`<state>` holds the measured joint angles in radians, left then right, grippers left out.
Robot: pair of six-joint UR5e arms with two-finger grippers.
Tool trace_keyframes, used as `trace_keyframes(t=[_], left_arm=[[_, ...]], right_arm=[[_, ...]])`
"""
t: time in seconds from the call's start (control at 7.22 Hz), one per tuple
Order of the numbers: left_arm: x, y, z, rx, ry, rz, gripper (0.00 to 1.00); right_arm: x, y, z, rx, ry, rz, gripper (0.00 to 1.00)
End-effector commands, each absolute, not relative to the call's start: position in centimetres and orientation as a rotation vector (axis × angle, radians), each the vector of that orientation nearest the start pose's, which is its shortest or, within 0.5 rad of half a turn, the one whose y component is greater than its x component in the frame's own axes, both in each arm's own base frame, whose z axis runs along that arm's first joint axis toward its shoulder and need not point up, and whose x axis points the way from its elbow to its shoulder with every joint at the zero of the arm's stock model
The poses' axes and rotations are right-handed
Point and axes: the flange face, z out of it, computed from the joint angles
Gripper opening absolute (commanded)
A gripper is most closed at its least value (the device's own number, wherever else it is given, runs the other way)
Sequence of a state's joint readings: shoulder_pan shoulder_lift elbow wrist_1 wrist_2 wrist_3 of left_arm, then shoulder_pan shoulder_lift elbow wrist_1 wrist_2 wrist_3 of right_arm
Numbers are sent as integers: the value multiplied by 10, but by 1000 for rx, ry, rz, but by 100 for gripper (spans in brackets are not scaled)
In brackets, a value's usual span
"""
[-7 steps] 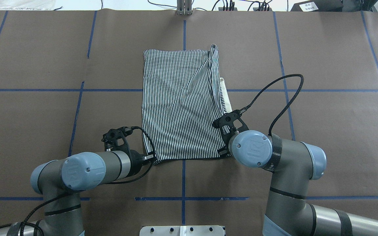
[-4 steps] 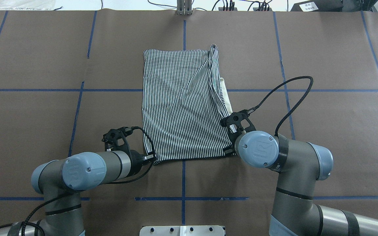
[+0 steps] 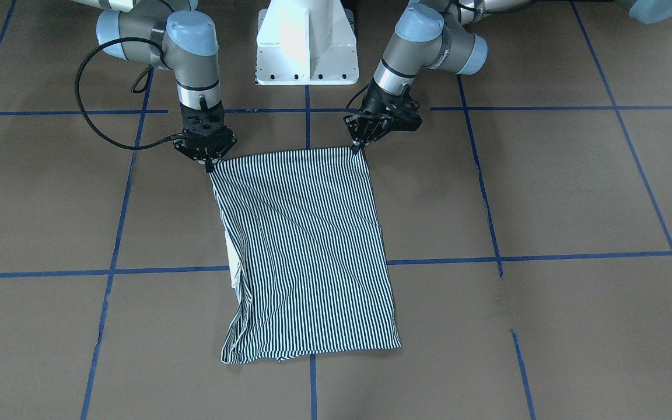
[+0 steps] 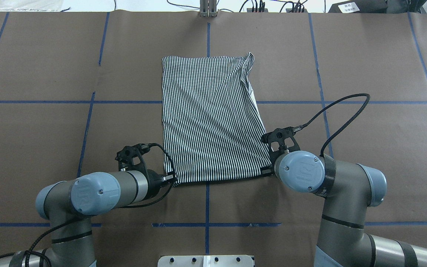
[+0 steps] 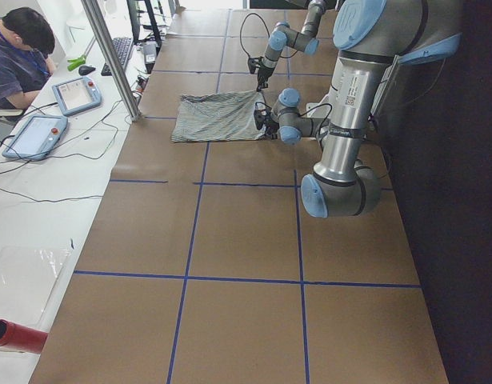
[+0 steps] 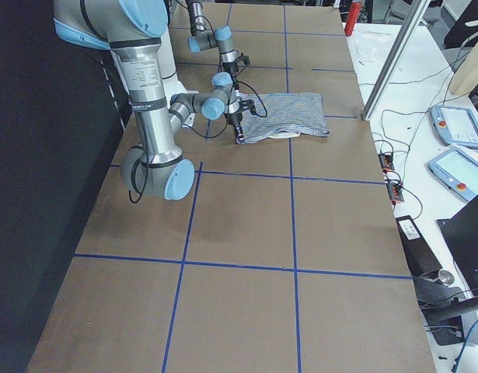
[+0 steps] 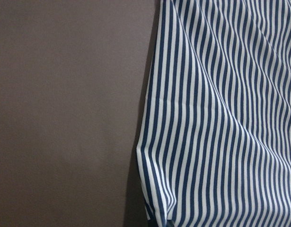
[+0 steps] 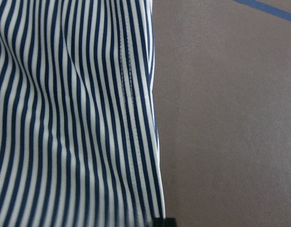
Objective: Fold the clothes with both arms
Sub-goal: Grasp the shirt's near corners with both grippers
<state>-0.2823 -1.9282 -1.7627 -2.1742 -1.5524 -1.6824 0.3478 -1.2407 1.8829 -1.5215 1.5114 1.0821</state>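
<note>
Overhead exterior: striped polo shirt laid flat at middle of brown-paper-covered table, folded into narrow rectangle, diagonal wrinkles across fabric. Table marked with blue tape lines. Near hem stretched between grippers. Left gripper jaws pinched closed on near-left corner. Right gripper jaws pinched closed on near-right corner. Sliver of cream under-layer exposed along shirt edge on robot's right.
</note>
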Motion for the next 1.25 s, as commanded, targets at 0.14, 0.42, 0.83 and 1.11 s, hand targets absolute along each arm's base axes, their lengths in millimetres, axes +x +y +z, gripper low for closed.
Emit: trace_keyframes(t=[0.14,0.42,0.83,1.11], left_arm=[[554,-299,305,114,1154,-356,0],[555,-299,301,113,1161,-355,0],[557,-299,293,115,1170,-355,0],[558,-299,294,116,1169,-354,0]], right_arm=[[-490,-336,303,350,-694,-62,100],[-487,-342,285,290,-851,209,100],[-522,-351,291,82,-921,690,85],[-530,-345,298,61,-824,707,82]])
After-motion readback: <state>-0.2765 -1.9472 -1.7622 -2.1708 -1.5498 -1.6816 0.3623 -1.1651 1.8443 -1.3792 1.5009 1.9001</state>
